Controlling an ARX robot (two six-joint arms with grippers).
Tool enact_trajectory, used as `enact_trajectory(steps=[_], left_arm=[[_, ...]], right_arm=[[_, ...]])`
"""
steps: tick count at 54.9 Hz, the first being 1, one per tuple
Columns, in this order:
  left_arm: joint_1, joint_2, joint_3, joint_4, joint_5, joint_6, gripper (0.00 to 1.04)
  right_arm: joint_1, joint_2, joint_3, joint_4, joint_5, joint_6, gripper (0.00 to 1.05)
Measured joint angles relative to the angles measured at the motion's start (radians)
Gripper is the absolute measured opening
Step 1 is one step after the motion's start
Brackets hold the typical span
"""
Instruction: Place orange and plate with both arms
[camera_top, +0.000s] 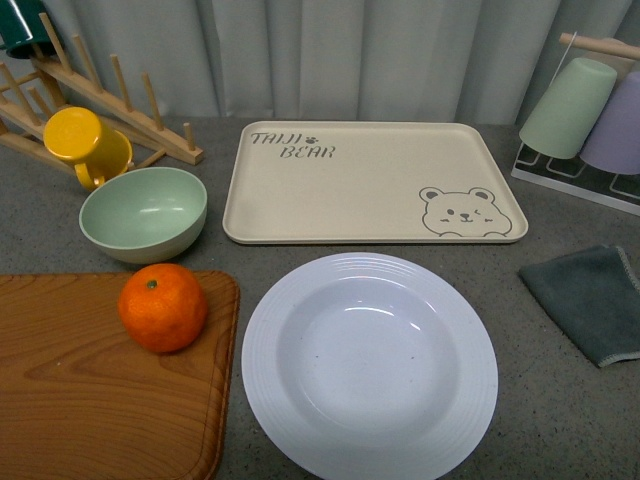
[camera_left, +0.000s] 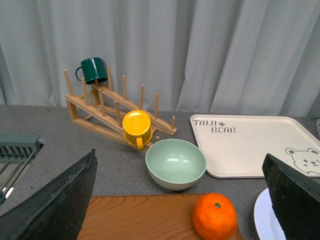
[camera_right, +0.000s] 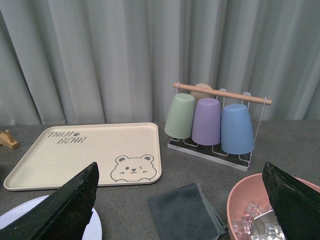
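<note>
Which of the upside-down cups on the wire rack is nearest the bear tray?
The pale green cup, at the end of the row beside the bear tray. The purple cup is in the middle and the blue cup is farthest.

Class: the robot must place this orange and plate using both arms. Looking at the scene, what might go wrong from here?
1. The orange is round and sits loose on the wooden board, near its edge; a nudge might roll it off.
2. The plate lies flat, so its low rim may slip from the jaws.
3. The green bowl stands close behind the orange and could get knocked.
</note>
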Motion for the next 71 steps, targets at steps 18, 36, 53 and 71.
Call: enact_trajectory(steps=[18, 36, 53, 71], left_arm=[[0.0, 0.0, 0.0, 0.0, 0.0, 0.0, 0.98], [0.0, 0.0, 0.0, 0.0, 0.0, 0.0, 0.98], [0.0, 0.0, 0.0, 0.0, 0.0, 0.0, 0.98], [0.0, 0.0, 0.0, 0.0, 0.0, 0.0, 0.98]], right_arm=[[0.0, 0.0, 0.0, 0.0, 0.0, 0.0, 0.96], [0.0, 0.0, 0.0, 0.0, 0.0, 0.0, 0.96], [0.0, 0.0, 0.0, 0.0, 0.0, 0.0, 0.96], [0.0, 0.0, 0.0, 0.0, 0.0, 0.0, 0.96]])
